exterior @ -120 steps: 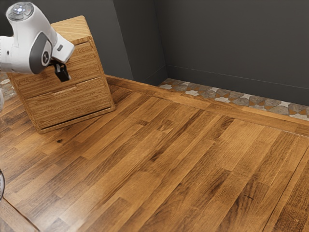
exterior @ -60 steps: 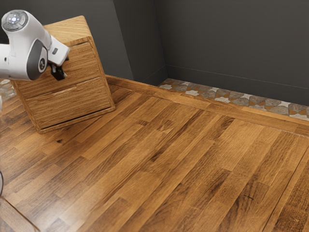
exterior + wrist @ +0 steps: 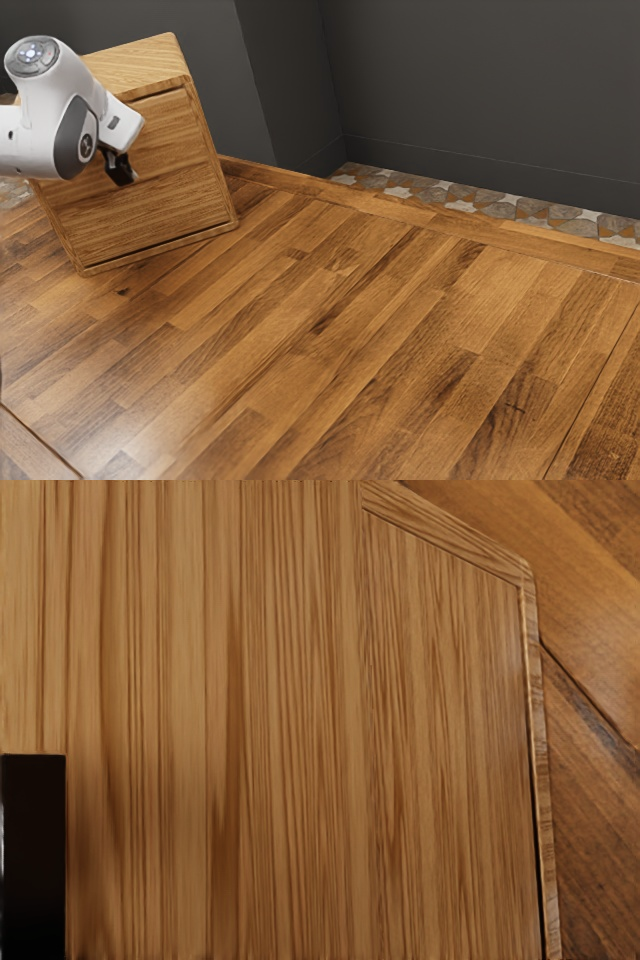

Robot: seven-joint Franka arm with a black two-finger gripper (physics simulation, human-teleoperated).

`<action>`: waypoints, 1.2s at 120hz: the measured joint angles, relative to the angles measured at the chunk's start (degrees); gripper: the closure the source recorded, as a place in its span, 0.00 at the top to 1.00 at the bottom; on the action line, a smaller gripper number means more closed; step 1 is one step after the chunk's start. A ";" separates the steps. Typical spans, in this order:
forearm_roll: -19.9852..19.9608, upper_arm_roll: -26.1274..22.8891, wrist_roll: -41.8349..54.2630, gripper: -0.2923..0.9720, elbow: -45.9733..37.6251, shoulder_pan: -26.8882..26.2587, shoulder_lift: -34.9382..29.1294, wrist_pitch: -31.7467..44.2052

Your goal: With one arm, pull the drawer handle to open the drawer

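Ahead of the pincer (image 3: 119, 168) is the drawer (image 3: 170, 125); whether it pinches the handle I cannot tell. Grasping seems in hand; next, a straight outward pull.

The drawer cabinet (image 3: 130, 65) is a light-oak box with two stacked fronts. It stands on the wooden floor (image 3: 380, 330) at the exterior view's upper left, turned at an angle. The upper drawer (image 3: 170, 125) sits over the lower drawer (image 3: 150, 210). I cannot tell whether either is pulled out. My wrist view shows straight, fine grain close up.
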 joint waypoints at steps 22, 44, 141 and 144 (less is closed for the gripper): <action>0.27 -1.76 0.11 0.74 -6.37 -0.14 -5.81 -0.11; 0.95 -2.38 0.15 0.76 -10.97 -0.20 -10.61 0.05; 3.63 -2.44 0.09 0.76 -23.70 -1.90 -21.12 1.55; 3.71 -2.42 0.08 0.75 -24.16 -2.02 -21.55 1.57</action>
